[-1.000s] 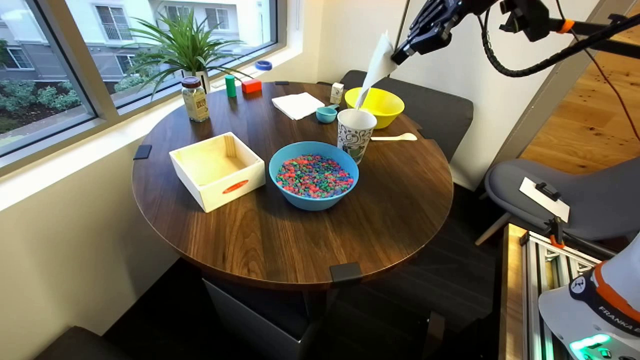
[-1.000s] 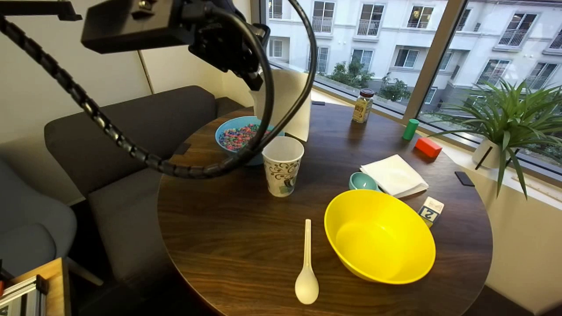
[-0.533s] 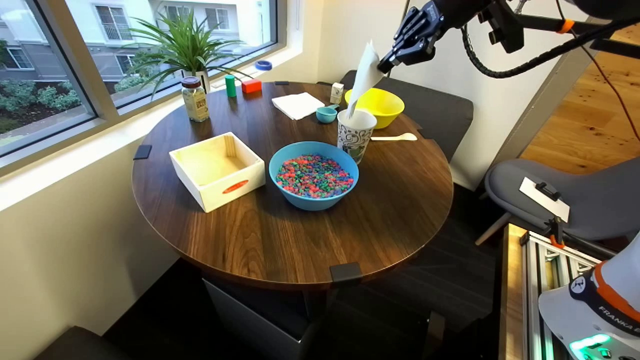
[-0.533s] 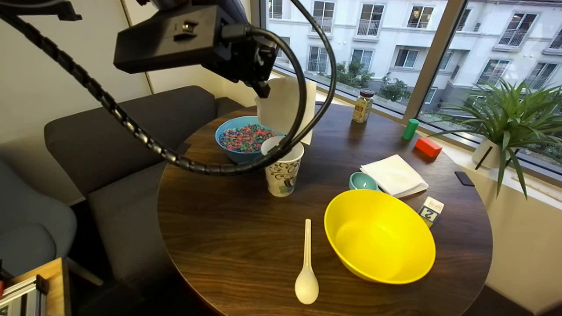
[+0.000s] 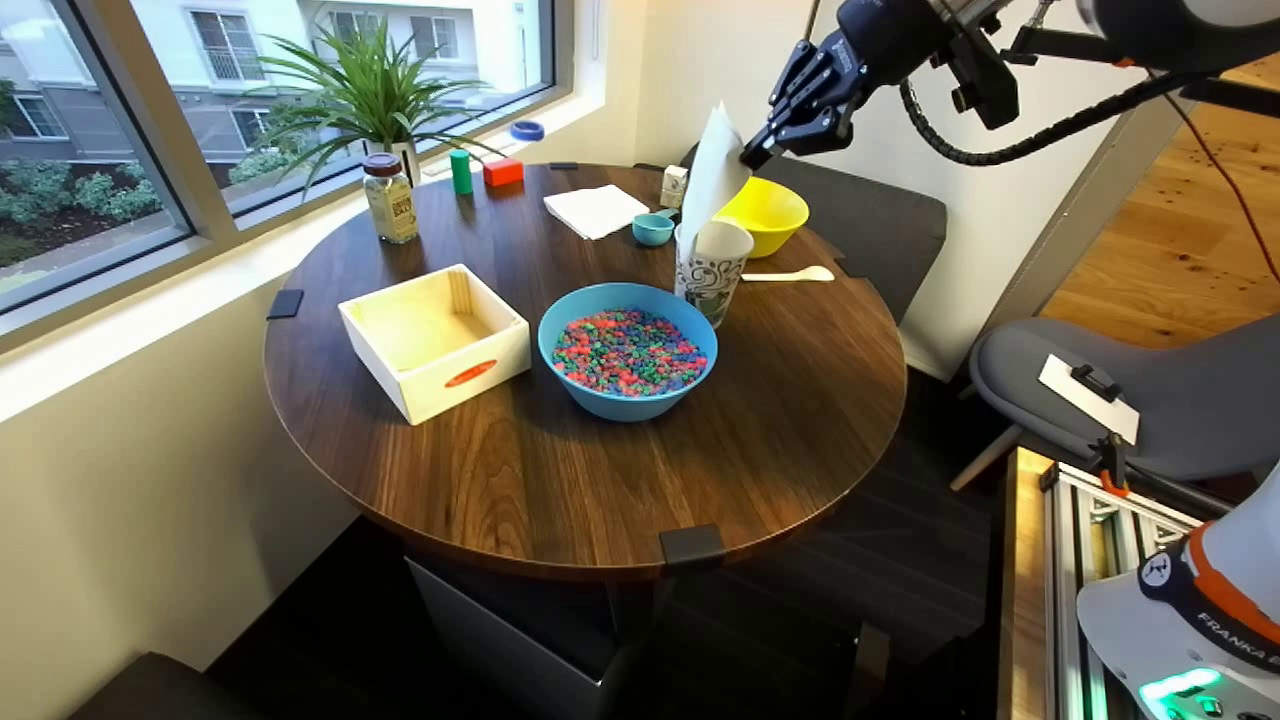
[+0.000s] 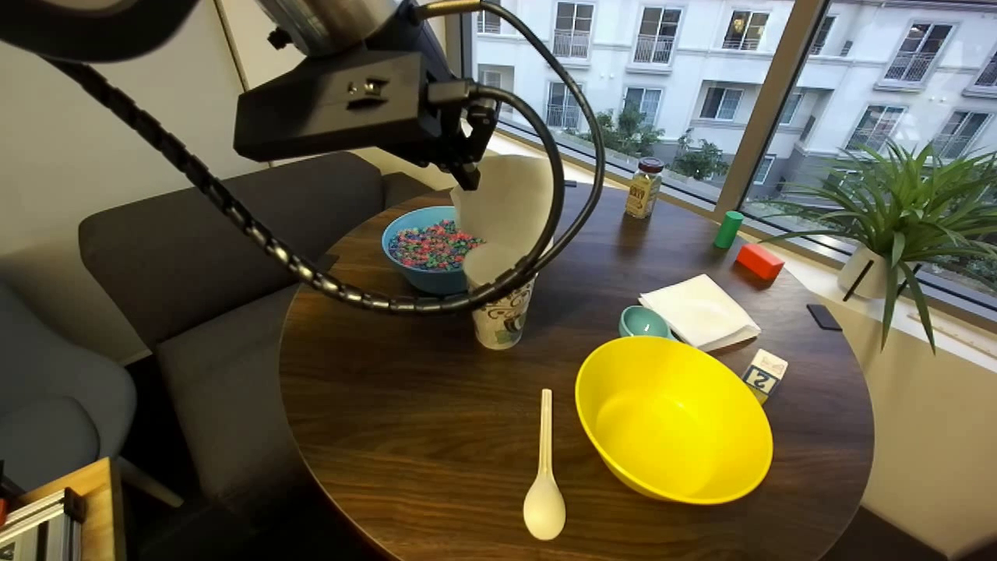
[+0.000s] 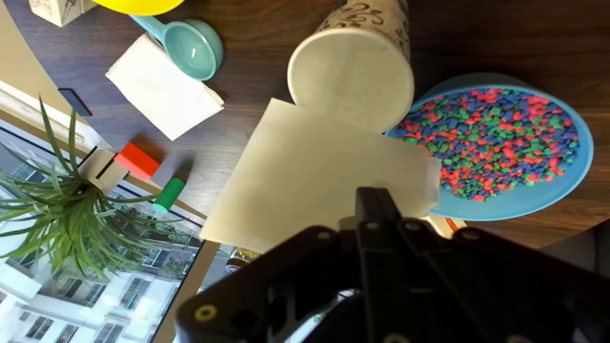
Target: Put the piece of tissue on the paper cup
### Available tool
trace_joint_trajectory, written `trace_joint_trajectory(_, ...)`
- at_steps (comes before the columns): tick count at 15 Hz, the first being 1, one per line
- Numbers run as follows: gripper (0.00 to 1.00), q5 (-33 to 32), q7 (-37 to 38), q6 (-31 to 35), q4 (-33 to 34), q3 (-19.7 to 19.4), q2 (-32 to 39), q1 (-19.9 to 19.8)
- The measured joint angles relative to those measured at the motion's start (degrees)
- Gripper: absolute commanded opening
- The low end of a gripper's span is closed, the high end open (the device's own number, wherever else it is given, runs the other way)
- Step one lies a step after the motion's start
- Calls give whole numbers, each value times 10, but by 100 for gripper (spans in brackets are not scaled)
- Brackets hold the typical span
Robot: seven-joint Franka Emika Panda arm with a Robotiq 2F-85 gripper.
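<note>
1. Gripper state: the gripper [image 7: 374,194] is narrow, its fingers together and pinching the tissue [image 7: 305,181]. It is the only hand in view.

2. Tissue position: the tissue hangs from the fingers at the rim of the cup [image 5: 715,275], on the side away from the spoon [image 6: 544,499]. In the wrist view its lower edge passes in front of the rim; actual contact cannot be confirmed.

3. Tissue attitude: the tissue stands steep and slightly tilted beside the cup's mouth, not flat across it. Its outline looks near square, so no long axis can be named with confidence.

4. Cup state: the cup stands upright on the table [image 5: 600,490], most of its mouth uncovered. The blue bowl [image 5: 625,409] is near the cup, roughly on the tissue's side.

5. Governing relation: the gripper is higher than the rim, and the cup's mouth lies to the spoon side of the tissue. Judged requirement: carry the tissue across the mouth toward that side, lay it flat, then part the fingers.

6. Caution (judgement): the tissue is likely to flex. If released in this position, it may slip off the cup toward the blue bowl. Avoid downward pressure; a light cup may tip.
</note>
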Motion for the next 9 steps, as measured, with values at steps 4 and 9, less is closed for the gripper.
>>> trace_joint_trajectory(4,0,13,-18,0,-10,-1,0,1)
trace_joint_trajectory(9,0,17,-27,-1,-24,-2,-1,1)
